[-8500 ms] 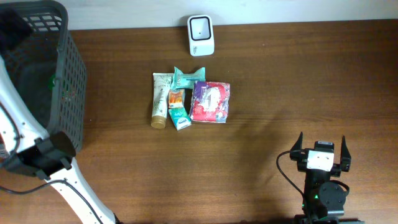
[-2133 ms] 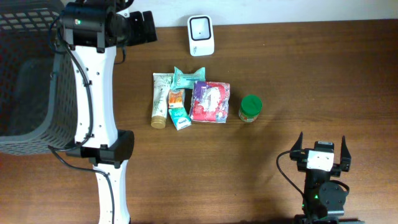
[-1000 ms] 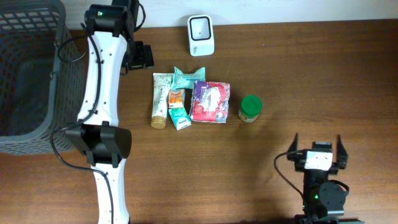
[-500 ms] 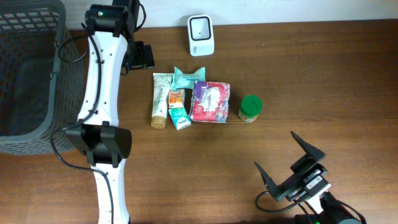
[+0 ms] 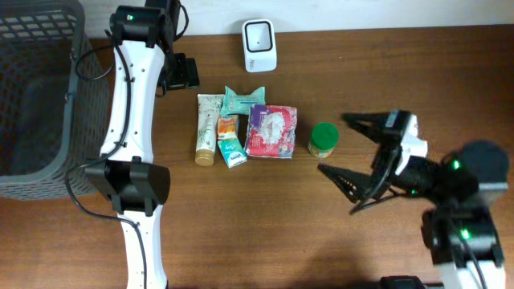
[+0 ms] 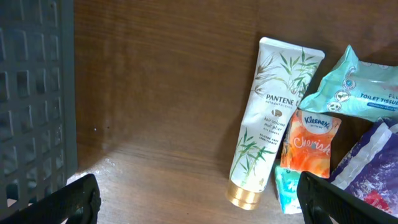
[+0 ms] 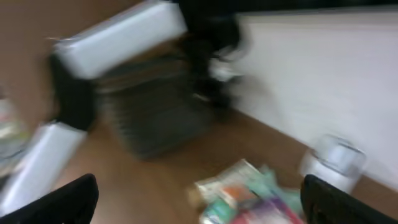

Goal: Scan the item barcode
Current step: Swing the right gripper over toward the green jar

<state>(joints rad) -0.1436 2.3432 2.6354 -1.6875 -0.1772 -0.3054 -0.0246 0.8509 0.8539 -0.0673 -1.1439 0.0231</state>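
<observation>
Nothing scanned yet. My right pincer (image 5: pixel 334 144) is spread wide, empty, high above the green-lidded jar (image 5: pixel 324 140), likely the item; it stands just right of the purple packet (image 5: pixel 271 131), well apart from the scanner (image 5: pixel 259 46). Left pincer (image 5: pixel 181 72) agape, empty. Remaining: grasp, lift, show barcode

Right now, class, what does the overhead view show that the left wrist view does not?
Only overhead: the white scanner and the green-lidded jar. Only left wrist: the lettering on the tube, clear enough to read. Both: the tube, the orange tissue pack, the teal pack and the basket.
</observation>
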